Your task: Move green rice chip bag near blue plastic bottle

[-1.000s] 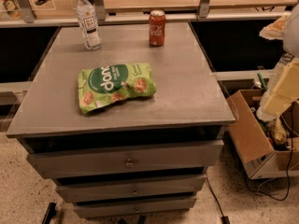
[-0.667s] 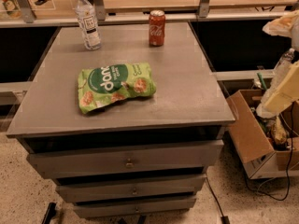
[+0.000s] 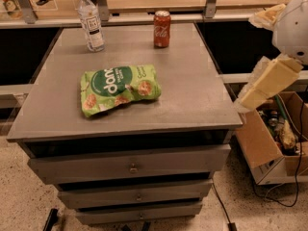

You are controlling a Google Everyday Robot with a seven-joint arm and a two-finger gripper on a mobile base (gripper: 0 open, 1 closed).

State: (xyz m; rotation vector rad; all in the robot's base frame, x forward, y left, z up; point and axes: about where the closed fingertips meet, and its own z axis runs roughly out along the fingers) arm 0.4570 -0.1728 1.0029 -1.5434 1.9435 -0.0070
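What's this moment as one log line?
green rice chip bag: table centre | blue plastic bottle: back left | cola can: back | arm: right of table | gripper: far right

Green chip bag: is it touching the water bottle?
No, the green rice chip bag lies clear of the blue plastic bottle at back left; the gripper hangs at far right.

I find my gripper (image 3: 262, 85) blurred off the worktop's (image 3: 192, 105) right side, its arm (image 3: 293, 28) cut by the right edge.
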